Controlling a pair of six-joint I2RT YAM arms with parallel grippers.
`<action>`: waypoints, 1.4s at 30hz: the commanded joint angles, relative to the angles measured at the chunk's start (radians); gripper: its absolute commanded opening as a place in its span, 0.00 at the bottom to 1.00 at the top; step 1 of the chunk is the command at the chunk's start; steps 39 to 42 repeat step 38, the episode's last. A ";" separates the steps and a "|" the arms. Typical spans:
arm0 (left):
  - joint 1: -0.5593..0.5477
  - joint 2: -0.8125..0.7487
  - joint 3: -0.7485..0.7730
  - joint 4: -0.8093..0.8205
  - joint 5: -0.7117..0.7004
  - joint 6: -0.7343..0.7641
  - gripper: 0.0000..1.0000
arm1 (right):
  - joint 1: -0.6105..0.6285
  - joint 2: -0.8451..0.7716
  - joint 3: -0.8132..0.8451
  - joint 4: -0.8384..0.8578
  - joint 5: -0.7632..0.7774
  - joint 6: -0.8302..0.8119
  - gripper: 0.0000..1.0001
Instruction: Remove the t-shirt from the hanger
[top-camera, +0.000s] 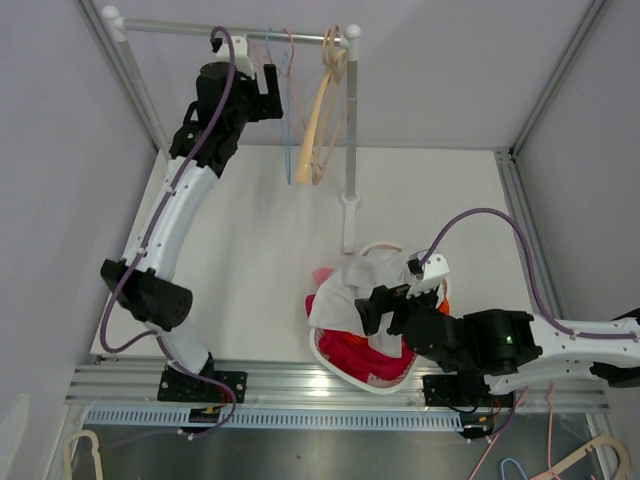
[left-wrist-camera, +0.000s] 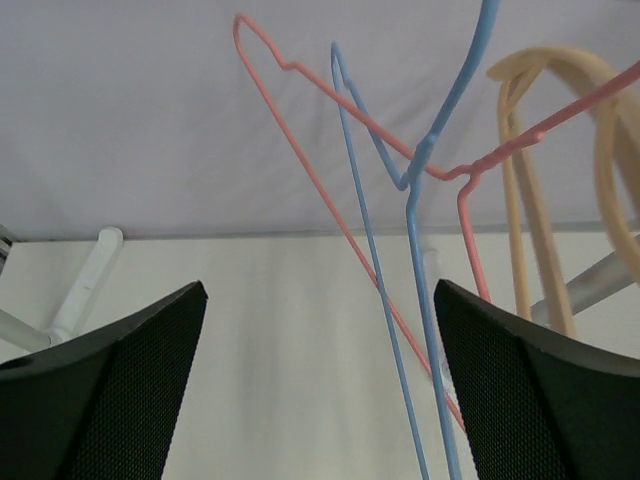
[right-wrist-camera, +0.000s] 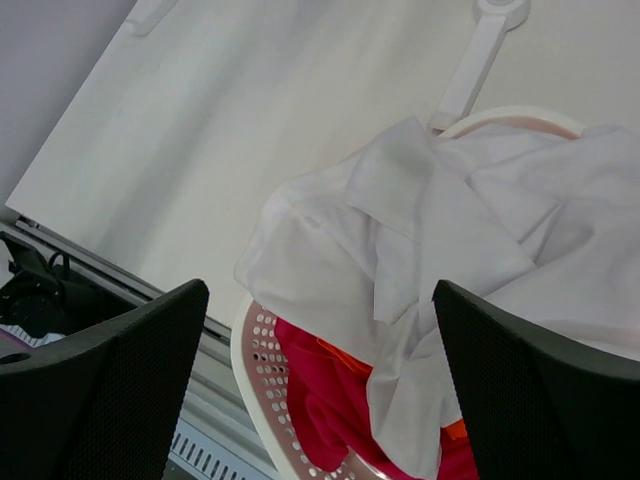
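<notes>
Step in hand (judged): the shirt looked already off; what remained was to clear both arms away cleanly.
T-shirt location: the white t-shirt (top-camera: 352, 288) lay crumpled over the white basket (top-camera: 349, 377) at the near right of the tabletop (top-camera: 260, 240), on top of red garments (top-camera: 352, 352), well apart from the rail (top-camera: 180, 28).
Hangers: the pink hanger (left-wrist-camera: 300, 150), blue hanger (left-wrist-camera: 374, 265) and tan hanger (left-wrist-camera: 520, 230) hung bare on the rail, with no cloth on any of them.
Left end effector (left-wrist-camera: 320, 292): fingers spread wide, holding nothing, raised just beside the pink and blue wires, which hung between and beyond the fingers in its wrist view.
Right end effector (right-wrist-camera: 320, 292): fingers spread wide, empty, poised above the t-shirt and basket rim; whether it touched the cloth could not be told.
Doing it well (judged): the left arm should back straight out from the wires with fingers apart, so that no hook or shoulder wire catches and swings. The right arm should rise vertically so that no fold drags off the basket.
Long axis: in the top view the shirt's longest spread ran from the near-left basket rim toward the far right.
Pointing: a flap or sleeve lay toward the rail post; collar and hem could not be told apart.
Risk (judged): the overhanging near-left edge could slide onto the tabletop.
</notes>
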 joint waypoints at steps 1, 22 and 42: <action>-0.002 -0.224 -0.089 0.044 -0.043 -0.064 1.00 | 0.007 -0.037 0.033 0.057 0.069 -0.081 1.00; -0.004 -1.289 -1.149 -0.163 0.296 -0.218 1.00 | -0.218 0.004 0.044 0.360 -0.011 -0.468 1.00; -0.004 -1.436 -1.248 -0.215 0.354 -0.146 1.00 | -0.264 0.012 -0.021 0.370 0.038 -0.433 0.99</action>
